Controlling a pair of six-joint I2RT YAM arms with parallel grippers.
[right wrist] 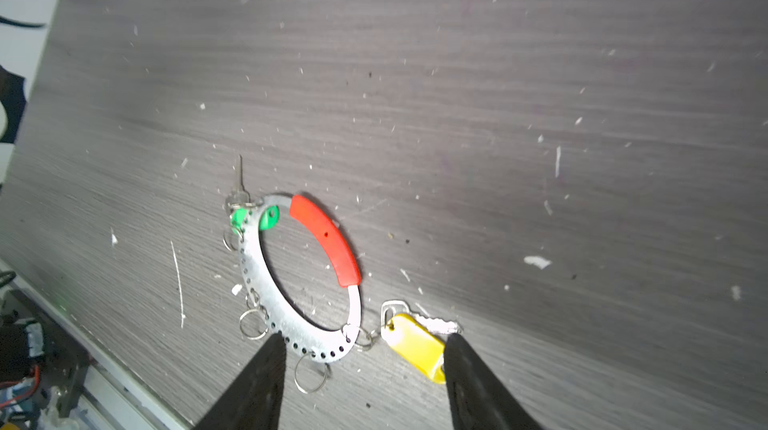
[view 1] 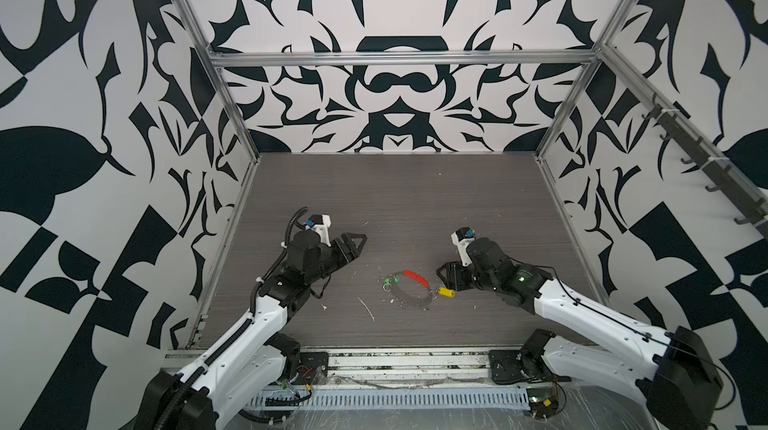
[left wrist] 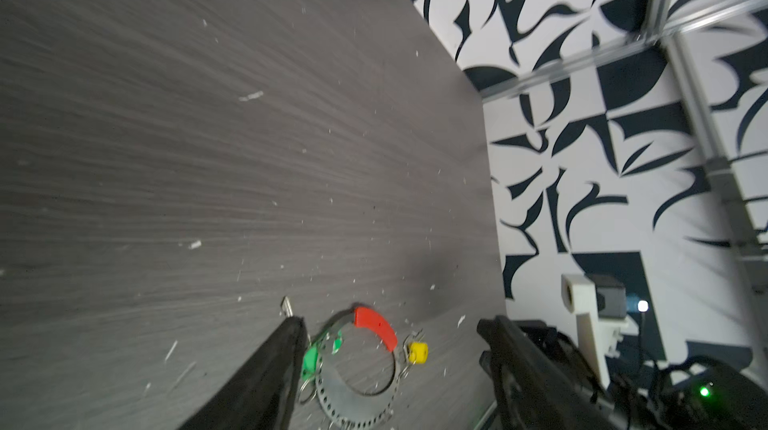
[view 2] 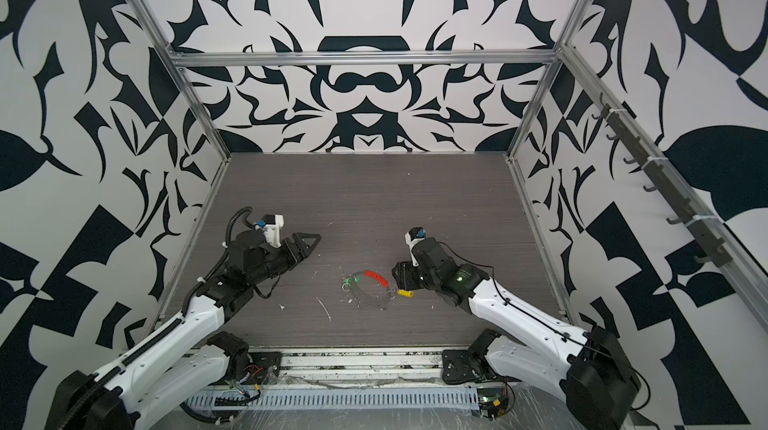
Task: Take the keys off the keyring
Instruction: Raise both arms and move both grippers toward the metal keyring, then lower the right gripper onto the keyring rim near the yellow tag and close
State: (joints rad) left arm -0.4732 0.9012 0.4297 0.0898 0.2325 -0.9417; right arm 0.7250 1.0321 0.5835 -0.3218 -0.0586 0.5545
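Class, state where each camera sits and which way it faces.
Both top views: high above the arm bases, looking down on the table; left arm and right arm show.
Left wrist: on left arm, past the left claw toward the keyring.
Right wrist: on right arm, past the right claw toward the yellow tag.
All share the keyring.

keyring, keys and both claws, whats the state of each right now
keyring, lying flat, not held
red sleeve, seated on the keyring's band
green key, partly under the band, looks attached
yellow key, lying outside the loop, looks linked to it by a small ring
left claw, open, empty, away from the keyring
right claw, open, empty, close by the yellow key
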